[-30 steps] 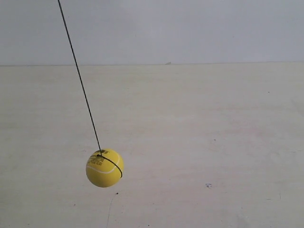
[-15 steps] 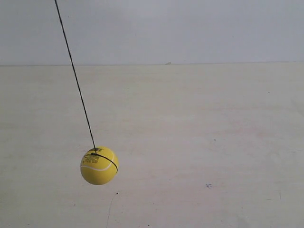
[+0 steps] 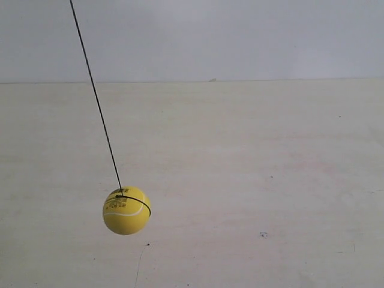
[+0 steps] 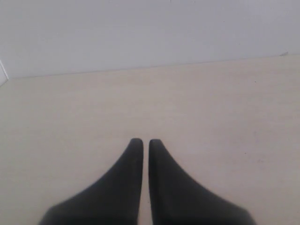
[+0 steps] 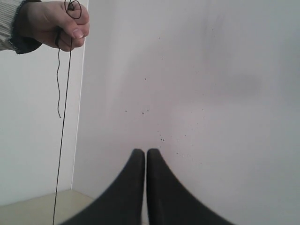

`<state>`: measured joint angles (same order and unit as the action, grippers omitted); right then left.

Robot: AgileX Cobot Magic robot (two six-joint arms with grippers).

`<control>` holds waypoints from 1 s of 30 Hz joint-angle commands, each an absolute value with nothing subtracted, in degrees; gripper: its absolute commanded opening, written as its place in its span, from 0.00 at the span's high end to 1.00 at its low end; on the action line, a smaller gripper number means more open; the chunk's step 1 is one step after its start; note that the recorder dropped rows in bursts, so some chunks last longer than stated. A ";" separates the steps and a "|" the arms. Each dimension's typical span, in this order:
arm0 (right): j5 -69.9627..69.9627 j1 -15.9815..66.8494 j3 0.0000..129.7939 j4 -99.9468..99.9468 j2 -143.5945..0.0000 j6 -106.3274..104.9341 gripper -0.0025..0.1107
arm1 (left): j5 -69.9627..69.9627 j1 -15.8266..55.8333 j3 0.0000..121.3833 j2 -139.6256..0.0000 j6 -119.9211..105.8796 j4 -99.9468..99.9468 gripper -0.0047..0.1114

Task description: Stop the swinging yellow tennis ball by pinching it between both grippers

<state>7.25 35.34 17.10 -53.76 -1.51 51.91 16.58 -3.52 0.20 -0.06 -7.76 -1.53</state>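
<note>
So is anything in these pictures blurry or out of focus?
Exterior view: the yellow tennis ball is fairly sharp, its print visible, under flat, even light. Left wrist view: the left gripper looks soft-edged. Right wrist view: the right gripper is equally blurred; the hand and string are crisper.

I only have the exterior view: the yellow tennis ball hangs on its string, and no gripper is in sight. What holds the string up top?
Observer: In the right wrist view, a person's hand pinches the string between thumb and fingers.
Operator: Are the grippers ready, open or shut?
Observer: The right gripper is shut. Its jaws are almost together with only a thin slit between them, and it holds nothing.
Operator: And the left one?
Observer: The left gripper is shut the same way and points over bare, light tabletop. The yellow tennis ball shows in neither wrist view.
</note>
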 commanded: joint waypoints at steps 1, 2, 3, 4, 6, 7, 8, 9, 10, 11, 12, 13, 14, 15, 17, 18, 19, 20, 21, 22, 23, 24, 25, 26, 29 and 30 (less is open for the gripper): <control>8.21 35.31 17.12 -53.87 -1.20 52.07 0.98 | 16.27 -3.43 0.00 0.00 -8.06 -1.95 0.92; 8.64 35.31 17.12 -53.72 -1.20 52.07 0.98 | 16.27 -3.43 0.00 0.00 -8.06 -1.95 0.92; 8.81 35.31 17.12 -53.72 -1.20 52.07 0.98 | 16.27 -3.43 0.00 0.00 -8.06 -1.95 0.92; 8.81 35.31 17.12 -53.72 -1.20 52.07 0.98 | 16.27 -3.43 0.00 0.00 -8.06 -1.95 0.92; 8.89 35.31 17.12 -53.72 -1.20 52.07 0.98 | 16.27 -3.43 0.00 0.00 -8.06 -1.95 0.92; 8.57 35.31 17.12 -53.72 -1.20 52.07 0.98 | 16.27 -3.43 0.00 0.00 -8.06 -1.95 0.92; 8.57 35.42 17.12 -53.72 -1.20 52.07 0.98 | 16.27 -3.43 0.00 0.00 -8.06 -1.95 0.92; 8.57 35.42 17.12 -53.19 -1.20 52.07 0.98 | 16.27 -3.43 0.00 0.00 -8.06 -1.95 0.92; 8.57 35.42 17.12 -52.43 -1.20 52.07 0.98 | 16.27 -3.43 0.00 0.00 -8.06 -1.95 0.92; 8.57 35.05 17.12 -50.98 -1.20 52.07 0.98 | 16.27 -3.43 0.00 0.00 -8.06 -1.95 0.92; 8.40 34.41 17.12 -48.96 -1.20 52.07 0.98 | 16.27 -3.43 0.00 0.00 -8.06 -1.95 0.92; 8.29 33.63 16.64 -46.61 -0.59 51.41 0.98 | 16.27 -3.43 0.00 0.00 -8.06 -1.95 0.92; 7.47 32.17 16.12 -44.65 0.00 47.64 0.98 | 16.27 -3.43 0.00 0.00 -8.06 -1.95 0.92; 6.78 30.22 15.31 -40.73 0.00 43.31 0.98 | 16.27 -3.43 0.00 0.00 -8.06 -1.95 0.92; 7.64 25.45 13.54 -31.48 0.00 35.31 0.98 | 16.27 -3.43 0.00 0.00 -8.06 -1.95 0.92; 8.12 22.28 12.78 -26.72 0.00 30.40 0.98 | 16.27 -3.43 0.00 0.00 -8.06 -1.95 0.92; 9.26 18.81 12.14 -23.03 0.00 27.70 0.98 | 16.27 -3.43 0.00 0.00 -8.06 -1.95 0.92; 11.10 15.13 11.34 -19.72 0.00 25.58 0.98 | 16.27 -3.43 0.00 0.00 -8.06 -1.95 0.92; 12.95 11.46 10.59 -16.40 0.00 23.52 0.98 | 16.27 -3.43 0.00 0.00 -8.06 -1.95 0.92; 14.19 8.82 10.01 -14.42 0.00 22.02 0.98 | 16.27 -3.43 0.00 0.00 -8.06 -1.95 0.92; 15.39 6.10 9.31 -13.54 0.00 21.02 0.98 | 16.27 -3.43 0.00 0.00 -8.06 -1.95 0.92; 16.00 4.29 8.67 -13.54 0.00 19.64 0.98 | 16.27 -3.43 0.00 0.00 -8.06 -1.95 0.92; 16.15 3.23 7.98 -13.17 0.00 18.11 0.98 | 16.27 -3.43 0.00 0.00 -8.06 -1.95 0.92; 16.20 1.80 7.18 -12.02 0.00 15.40 0.98 | 16.27 -3.43 0.00 0.00 -8.06 -1.95 0.92; 15.00 -2.51 3.47 -3.13 0.00 6.64 0.98 | 16.27 -3.43 0.00 0.00 -8.06 -1.95 0.92; 13.80 -4.01 1.85 0.00 0.00 4.01 0.98 | 16.27 -3.43 0.00 0.00 -8.06 -1.95 0.92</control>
<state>15.64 -0.50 5.27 -8.14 -0.38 11.46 16.47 -3.52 0.20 -0.06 -7.76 -1.53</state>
